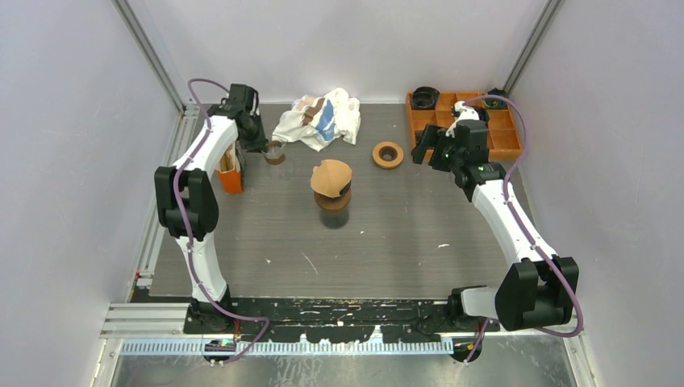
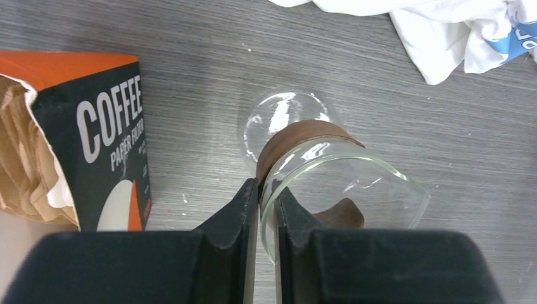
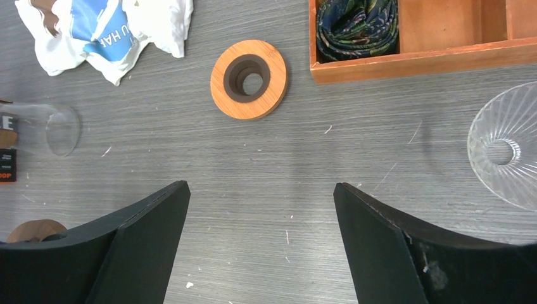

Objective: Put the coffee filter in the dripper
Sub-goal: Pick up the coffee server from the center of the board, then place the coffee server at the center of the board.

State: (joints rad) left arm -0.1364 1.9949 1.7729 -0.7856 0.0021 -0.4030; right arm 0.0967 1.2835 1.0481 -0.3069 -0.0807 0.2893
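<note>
Upper left of the overhead view: left gripper (image 2: 267, 194) clamped on the glass carafe's (image 2: 304, 136) rim, beside the filter box (image 2: 95, 145). Right gripper (image 3: 261, 188) hangs wide apart.

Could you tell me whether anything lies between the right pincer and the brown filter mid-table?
Yes: the wooden ring lies flat roughly on the line from the open right pincer to the brown filter. Being low, it could probably be passed over.
</note>
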